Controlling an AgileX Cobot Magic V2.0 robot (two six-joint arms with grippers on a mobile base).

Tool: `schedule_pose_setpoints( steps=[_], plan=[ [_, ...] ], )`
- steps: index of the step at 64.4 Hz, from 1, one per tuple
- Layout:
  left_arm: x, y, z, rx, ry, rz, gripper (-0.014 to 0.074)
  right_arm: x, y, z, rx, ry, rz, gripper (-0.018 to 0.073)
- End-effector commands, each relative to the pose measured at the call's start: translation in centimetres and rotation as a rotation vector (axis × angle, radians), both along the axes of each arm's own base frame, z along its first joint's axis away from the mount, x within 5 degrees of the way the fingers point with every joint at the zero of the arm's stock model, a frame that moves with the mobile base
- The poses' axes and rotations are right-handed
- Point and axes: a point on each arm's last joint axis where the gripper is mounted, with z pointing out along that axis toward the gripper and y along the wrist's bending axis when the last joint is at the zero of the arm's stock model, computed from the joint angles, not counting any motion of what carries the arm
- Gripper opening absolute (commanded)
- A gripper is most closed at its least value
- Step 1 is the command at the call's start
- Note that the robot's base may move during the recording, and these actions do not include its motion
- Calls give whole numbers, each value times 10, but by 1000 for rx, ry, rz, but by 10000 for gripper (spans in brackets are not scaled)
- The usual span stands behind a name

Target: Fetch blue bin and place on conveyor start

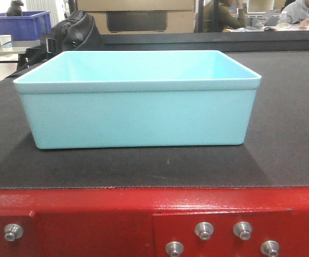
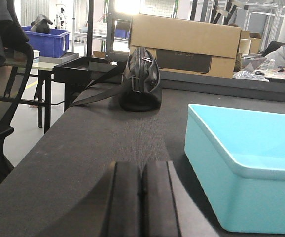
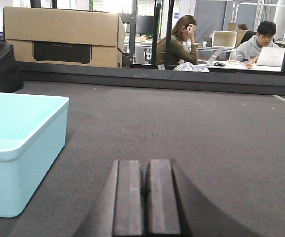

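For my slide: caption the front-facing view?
Pale turquoise plastic bin resting empty on the dark grey fabric belt above the red bolted metal frame.

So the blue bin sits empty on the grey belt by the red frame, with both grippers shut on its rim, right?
Not quite. In both wrist views the left gripper and right gripper are shut beside the blue bin, apart from it. It is empty, on the grey belt by the red frame.

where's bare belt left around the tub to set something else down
Widest free patch: the conveyor belt right of the blue bin, running back to the far rail, seen past the shut right hand. A narrower lane lies left of the bin, ahead of the left hand. It is crowded at the far left, where the black bag sits.
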Motion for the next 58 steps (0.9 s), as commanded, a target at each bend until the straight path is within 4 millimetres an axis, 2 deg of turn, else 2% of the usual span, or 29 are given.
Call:
schedule_pose_setpoints(
  steps=[1, 58],
  plan=[
    [-1, 0, 3, -6, -34, 1, -111, 0, 0, 2, -3, -26, -2, -162],
    [-1, 0, 3, -6, -34, 1, -111, 0, 0, 2, -3, -26, -2, -162]
  ],
)
